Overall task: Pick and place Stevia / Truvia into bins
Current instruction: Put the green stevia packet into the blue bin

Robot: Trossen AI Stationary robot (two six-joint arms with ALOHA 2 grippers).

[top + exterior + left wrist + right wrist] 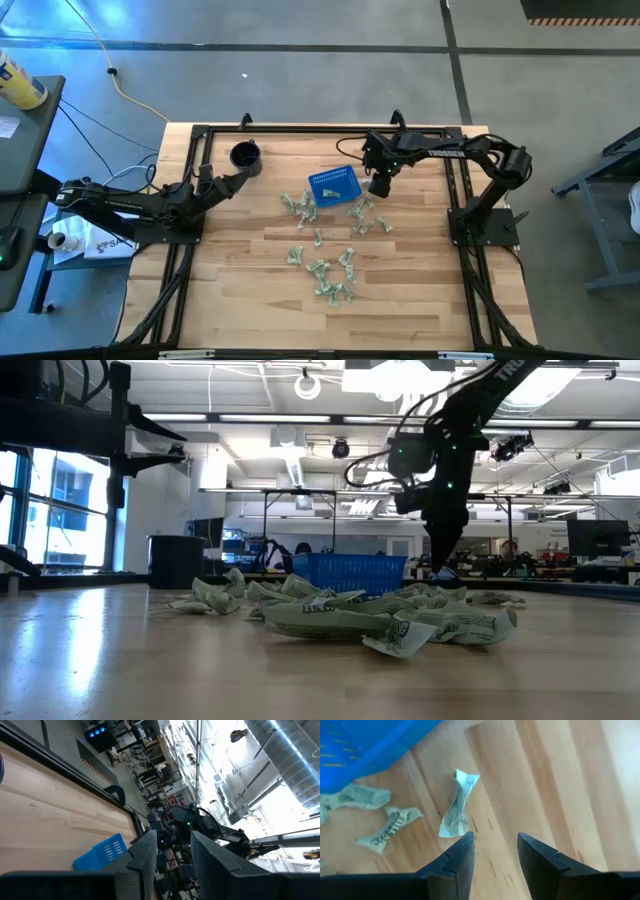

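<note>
Hovering spread and empty just beside the blue basket (333, 186), the right claw (494, 851) must drop onto the twisted packet (458, 805) lying on the desk (240, 290); the left claw (172, 851), also spread, waits by the desk's left edge.

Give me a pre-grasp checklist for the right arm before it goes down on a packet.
1. Right gripper fingers open, nothing held: ok.
2. Crumpled packet ahead of the fingers, lying apart from its neighbours: ok.
3. Packet centred between the fingers: not ok, it sits off to one side.
4. Blue basket close beside the right gripper: ok.
5. Left gripper off near the black cup, away from the packets: ok.
6. Basket contents: cannot tell.
</note>
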